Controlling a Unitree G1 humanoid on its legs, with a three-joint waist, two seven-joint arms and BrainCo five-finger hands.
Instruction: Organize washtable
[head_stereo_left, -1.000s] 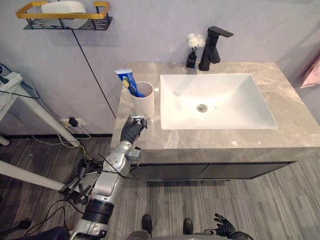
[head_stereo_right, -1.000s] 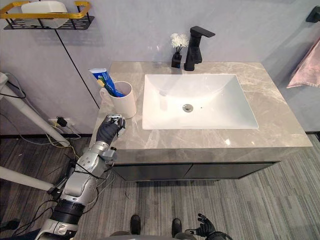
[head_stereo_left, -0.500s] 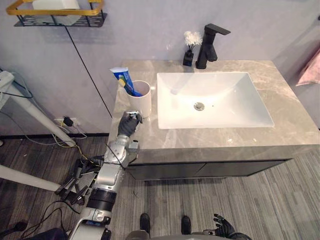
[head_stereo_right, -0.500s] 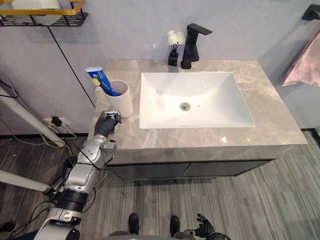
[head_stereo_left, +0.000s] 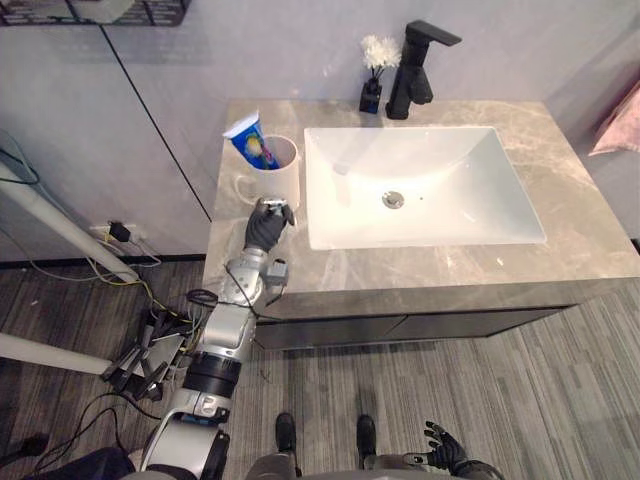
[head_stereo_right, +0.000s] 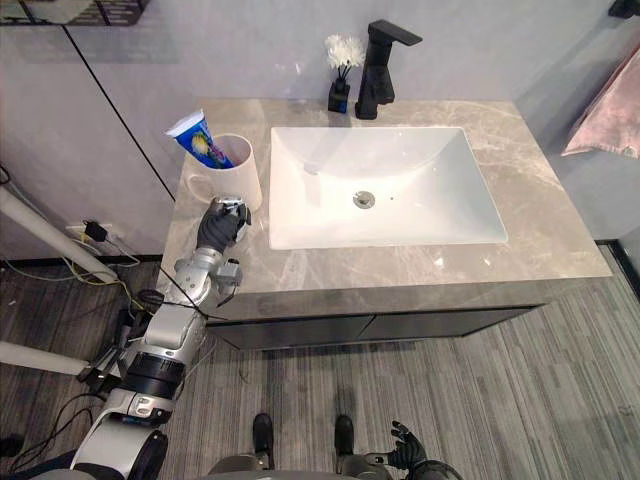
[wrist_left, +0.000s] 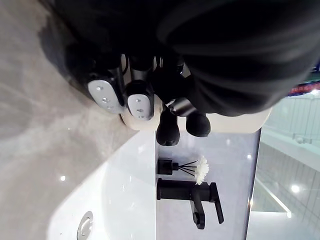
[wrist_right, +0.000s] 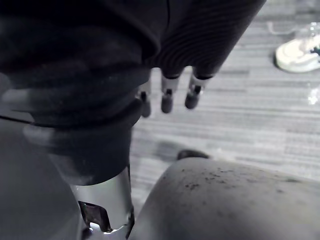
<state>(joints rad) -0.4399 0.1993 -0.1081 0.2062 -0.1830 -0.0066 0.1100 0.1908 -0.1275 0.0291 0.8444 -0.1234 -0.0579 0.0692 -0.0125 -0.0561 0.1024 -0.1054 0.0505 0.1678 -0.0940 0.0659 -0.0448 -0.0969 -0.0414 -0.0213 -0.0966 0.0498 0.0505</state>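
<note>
L hand, curled, empty, prob. against cup by left edge of counter

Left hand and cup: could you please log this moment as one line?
left hand curled, empty, by cup | cup upright, toothpaste inside | right hand open, idle

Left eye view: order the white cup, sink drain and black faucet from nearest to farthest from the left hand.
From the left hand:
1. White cup, just beyond it.
2. Sink drain, off to the right.
3. Black faucet, far back right.
</note>
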